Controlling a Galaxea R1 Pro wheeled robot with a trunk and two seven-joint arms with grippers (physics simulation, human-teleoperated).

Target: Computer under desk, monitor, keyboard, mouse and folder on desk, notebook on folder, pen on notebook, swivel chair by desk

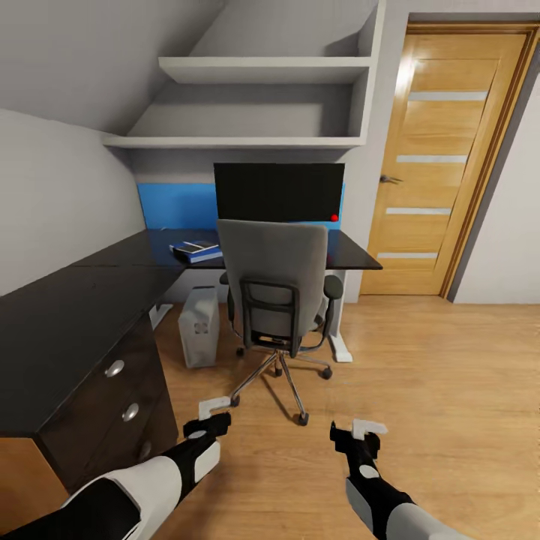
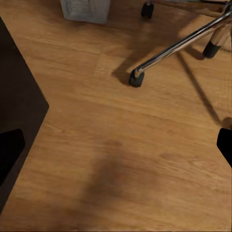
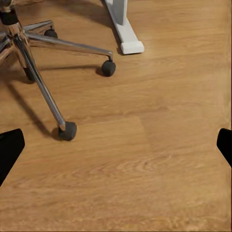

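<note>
We see both arms held low and forward over the wood floor [image 1: 420, 375], forearms angled inward. The left gripper [image 1: 212, 417] hangs just beside the black drawer unit [image 1: 112, 390]; the right gripper [image 1: 360, 433] hangs to the right of the chair base. In each wrist view the two fingertips sit at opposite edges with bare floor between them, so both claws are spread wide and hold nothing.

The swivel chair [image 1: 276, 289] stands pushed up to the desk [image 1: 82, 300], its back toward us. The monitor [image 1: 279, 191] stands on the desk behind the chair, a red light at its lower right corner. The computer [image 1: 199, 326] sits on the floor under the desk, left of the chair. The folder [image 1: 202, 254] lies on the desk left of the chair, with the notebook [image 1: 193, 247] stacked on it.
</note>
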